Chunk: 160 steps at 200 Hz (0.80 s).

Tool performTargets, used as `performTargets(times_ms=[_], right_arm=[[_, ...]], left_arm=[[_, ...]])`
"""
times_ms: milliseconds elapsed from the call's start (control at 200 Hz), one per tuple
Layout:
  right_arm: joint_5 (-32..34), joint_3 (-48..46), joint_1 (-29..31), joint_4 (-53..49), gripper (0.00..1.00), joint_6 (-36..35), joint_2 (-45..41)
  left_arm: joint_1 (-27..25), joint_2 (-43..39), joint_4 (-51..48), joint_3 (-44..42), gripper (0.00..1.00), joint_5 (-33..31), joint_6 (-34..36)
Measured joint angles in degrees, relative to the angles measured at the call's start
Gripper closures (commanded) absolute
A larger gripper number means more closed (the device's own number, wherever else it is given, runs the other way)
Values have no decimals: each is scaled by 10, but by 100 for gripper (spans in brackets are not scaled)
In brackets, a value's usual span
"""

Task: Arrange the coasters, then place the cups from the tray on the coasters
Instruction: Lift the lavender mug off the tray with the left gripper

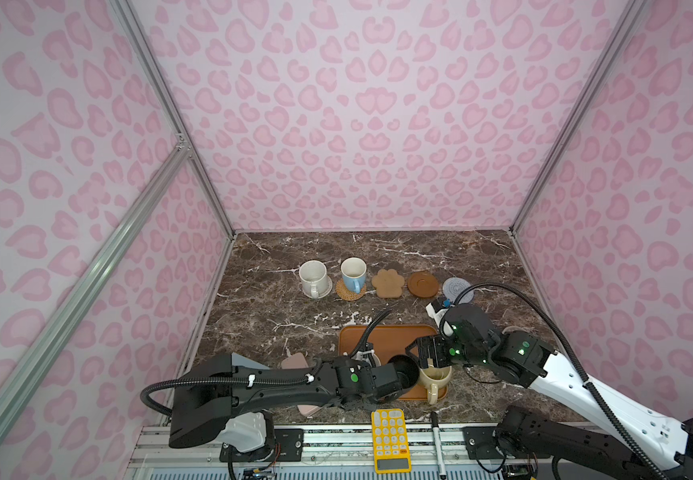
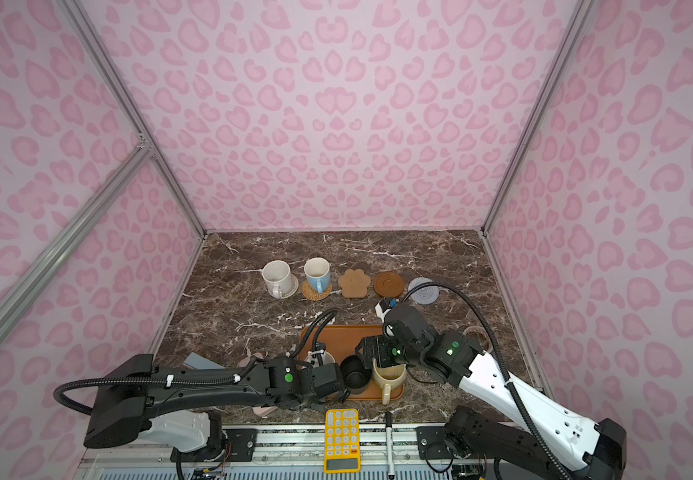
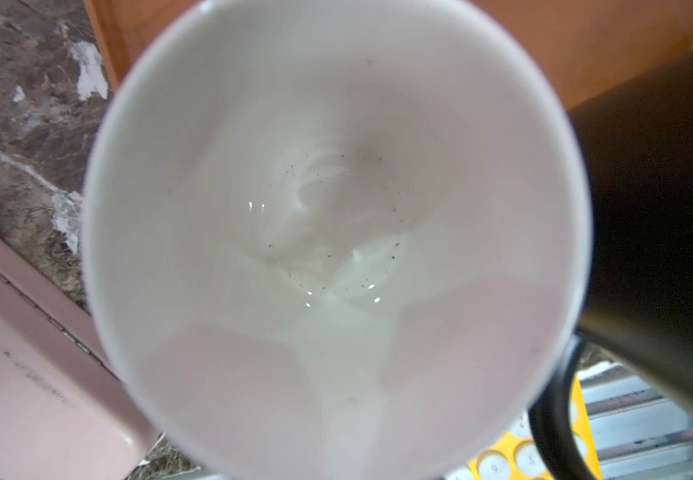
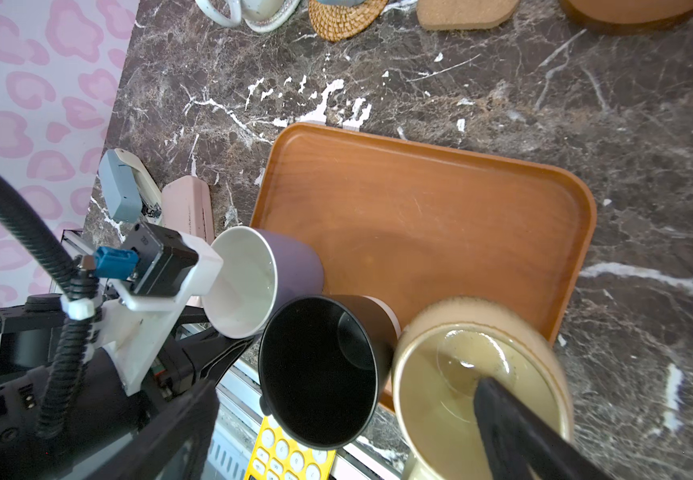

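Left gripper (image 4: 222,351) at the lavender cup (image 4: 253,278) on the tray's (image 4: 419,216) near left corner; grip cannot be determined. Right gripper (image 1: 431,365) gapes wide, one finger (image 4: 503,415) above the cream cup (image 4: 428,395), nothing clamped. Nearest free coaster, the cork paw (image 1: 387,282), lies straight beyond the tray, unoccupied.

The right hand (image 2: 378,363) sits over the far rim of the cream-yellow cup (image 2: 388,380). Beside it, between the two hands, stands the black cup (image 2: 355,375), both on the tray (image 2: 336,334). The left hand (image 2: 334,376) is mostly hidden under its wrist, and a pale cup (image 2: 325,357) peeks out just beyond it. Well beyond both hands runs a row on the desk (image 2: 232,316): the speckled cup (image 2: 276,277) on the white coaster (image 2: 293,289), the blue cup (image 2: 317,273) on the rattan coaster (image 2: 315,294), then the bare paw coaster (image 2: 354,283), brown disc (image 2: 389,283) and grey-blue coaster (image 2: 423,291). A yellow calculator (image 2: 340,440) lies nearer than the hands.
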Motion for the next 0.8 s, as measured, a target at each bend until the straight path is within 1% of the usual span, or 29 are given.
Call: performTargets(times_ms=[95, 220, 420, 560, 800], right_arm=[[0, -4, 0, 1, 2, 4, -1], [0, -10, 0, 12, 2, 4, 0], [-4, -13, 0, 24, 2, 4, 4], [-10, -13, 1, 34, 2, 3, 13], [-17, -10, 1, 47, 2, -6, 30]], left_arm=[[-1, 1, 0, 0, 84, -3, 4], [-3, -2, 0, -2, 96, -9, 3], [-3, -24, -12, -8, 97, -17, -8], [-3, -43, -30, -7, 97, -34, -21], [4, -46, -63, 27, 97, -59, -32]])
